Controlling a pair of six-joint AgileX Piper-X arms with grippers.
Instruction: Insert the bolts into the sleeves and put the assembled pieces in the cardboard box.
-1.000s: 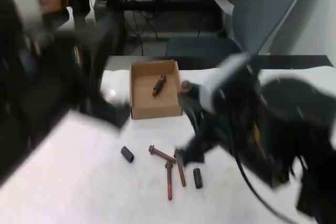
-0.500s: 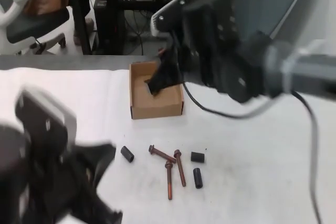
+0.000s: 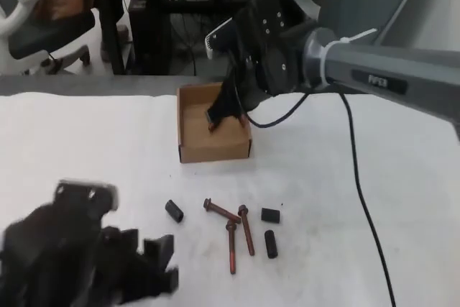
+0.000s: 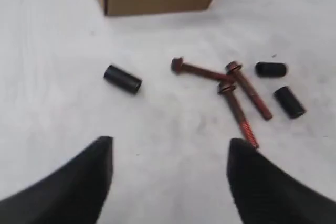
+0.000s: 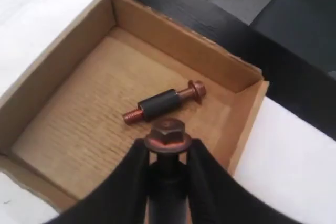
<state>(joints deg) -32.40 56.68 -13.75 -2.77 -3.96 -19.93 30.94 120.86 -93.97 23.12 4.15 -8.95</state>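
The right claw (image 5: 167,153) hung just above the open cardboard box (image 5: 173,40), its two fingers closed tight on an assembled piece (image 5: 167,135). This was a black sleeve with a copper-coloured bolt through it, and the bolt's hexagonal head stood out beyond the fingertips. Below the claw and a little past the held piece, a finished piece (image 5: 160,103) lay flat on the box floor, apart from the walls.

The left claw (image 4: 170,144) hovered low over the white bench (image 4: 52,77) with its fingers spread wide and nothing between them. The three loose bolts (image 4: 231,80) lay ahead of it, toward the robot's right, overlapping near their heads. Just beyond them lay a second sleeve (image 4: 271,69) and a third sleeve (image 4: 290,102). A lone sleeve (image 4: 122,79) lay ahead of the claw on the other side, apart from the bolts. The box stood farther ahead, well past these parts.

The step in hand appeared to be placing the second assembled piece in the box. The next move likely called for the right claw to lower slightly and open beside the finished piece. The left claw looked ready to pick up the next loose part.
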